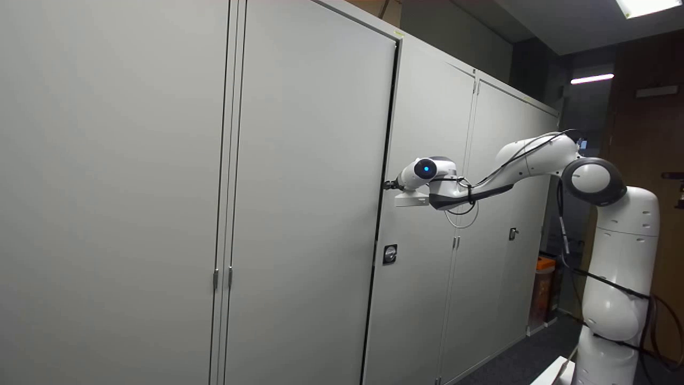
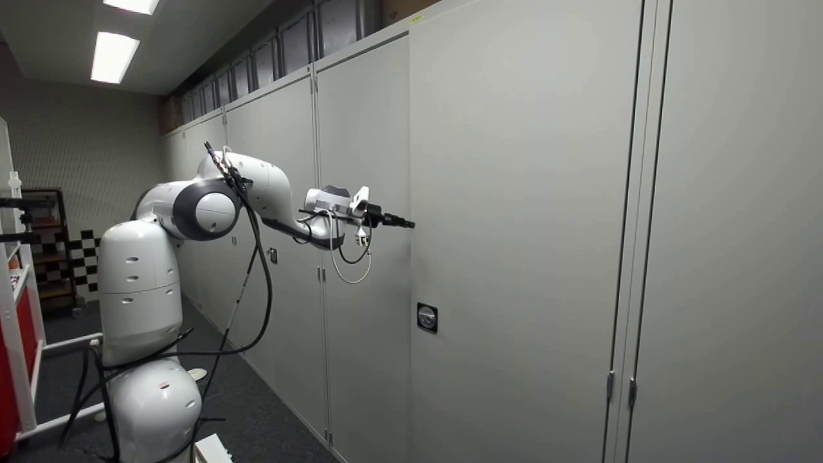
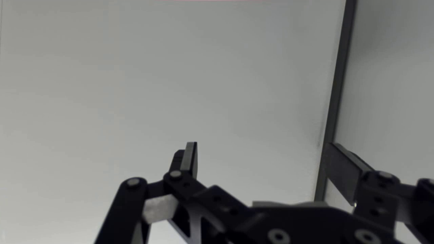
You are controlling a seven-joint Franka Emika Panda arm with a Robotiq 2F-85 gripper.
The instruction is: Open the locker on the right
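Along a dark vertical seam (image 3: 340, 67) between two flat panels (image 3: 152, 84), the gripper (image 3: 262, 161) holds its two fingers (image 3: 342, 169) spread wide apart, one overlapping the seam in the wrist view; whether that finger touches metal cannot be told, the fingertips being small and dark in both exterior views; the locker (image 2: 533, 193) stands in a row of tall cabinets (image 1: 133, 187), its door (image 1: 417, 299) with the small black latch (image 1: 390, 254) just right of the seam in both exterior views; how far that door sits from its neighbour (image 1: 315, 160) is hard to judge; the robot arm (image 1: 620, 256) is cut off at its base, dark cables (image 2: 269, 292) looped about it; a checkered panel (image 2: 83, 257) runs out of sight behind it, and a wooden door (image 1: 641, 139) is cut by the frame edge.

Smooth, light-grey metal makes up the cabinet fronts, faintly shadowed near the gripper; grey boxes (image 2: 299, 45) line the cabinet tops, their contents hard to make out; dark carpet (image 2: 257, 411) covers the floor, an orange-topped bin (image 1: 541, 289) stands at the dim far end, and ceiling lights (image 2: 114, 58) shine overhead.
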